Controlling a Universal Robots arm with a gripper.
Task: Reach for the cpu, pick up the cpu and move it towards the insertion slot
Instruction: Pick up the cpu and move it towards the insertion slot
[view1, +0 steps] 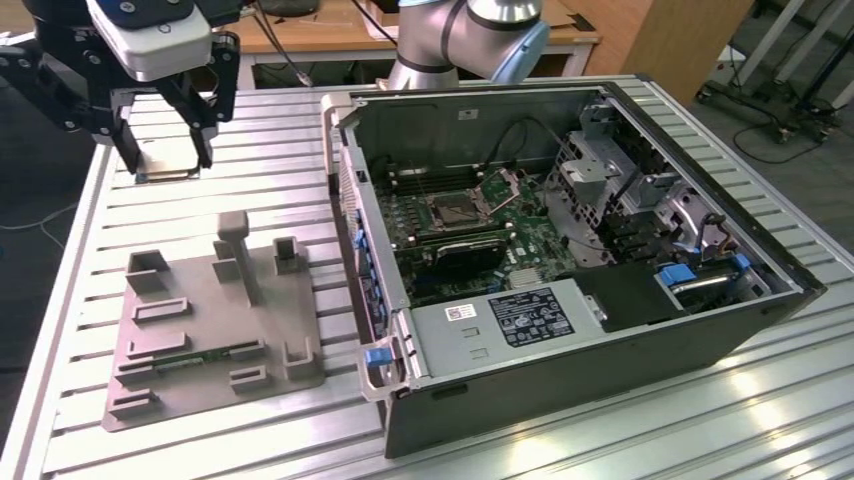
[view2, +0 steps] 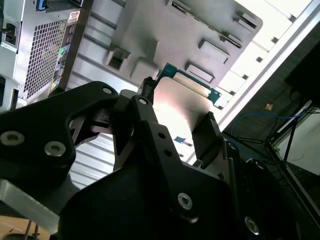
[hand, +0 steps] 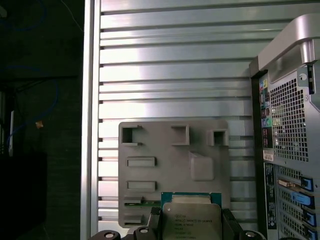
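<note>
Exterior view: my gripper (view1: 166, 168) is clamped on the cpu (view1: 164, 158), raised over the table (view1: 274, 135) at 10 o'clock. Carrying is underway, I judge; the insertion slot (view1: 461, 210), toward 3 o'clock, demands a level, steady grip.

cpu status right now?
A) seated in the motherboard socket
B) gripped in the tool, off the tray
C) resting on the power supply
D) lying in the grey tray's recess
B: in the first wrist view the cpu is clamped in the tool, and the grey tray shows its square recess empty.
</note>
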